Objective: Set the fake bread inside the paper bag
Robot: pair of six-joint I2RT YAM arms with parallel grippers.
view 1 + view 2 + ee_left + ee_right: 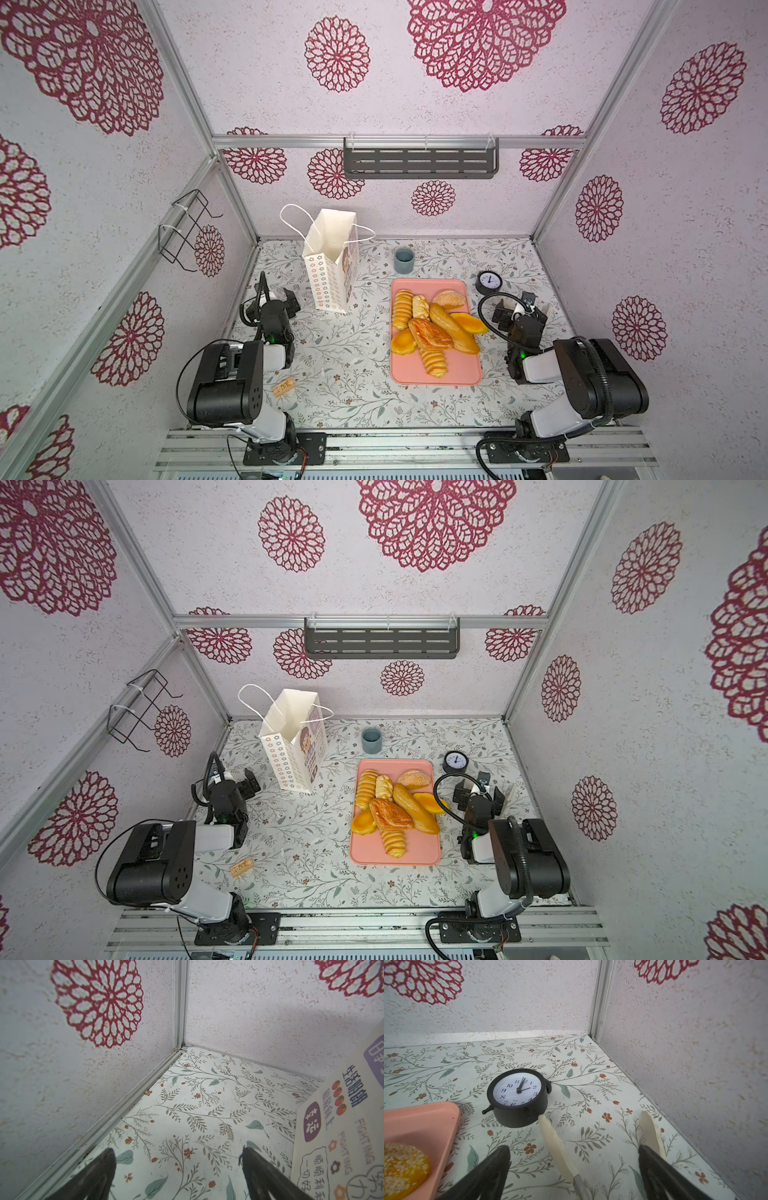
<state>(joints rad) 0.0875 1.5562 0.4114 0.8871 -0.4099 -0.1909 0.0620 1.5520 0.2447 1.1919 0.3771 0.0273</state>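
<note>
— Pink tray (457, 376) at mid-desk carries all the fake bread (430, 334), heaped and overlapping. None is in the paper bag (330, 274), which stands upright with its mouth open, towards the far left corner.
— How will the pieces handle?
— Judged light, with a glossy skin likely to slip. Take a long piece across its narrow width at mid-length. The flat ones look harder, best taken by an edge that overhangs. Top pieces should go first.
— What of the grip?
— Left pincer (177, 1152) is wide and empty, just beside the bag's broad side. Right pincer (574, 1148) is wide and empty, near a black clock (519, 1093) beside the tray.
— Surface and room?
— Desk (345, 386) is smooth, with a leaf print. Pale walls with red rosettes close three sides. A grey cup (404, 260) stands behind the tray. The bag is thin paper and may tip if knocked.
</note>
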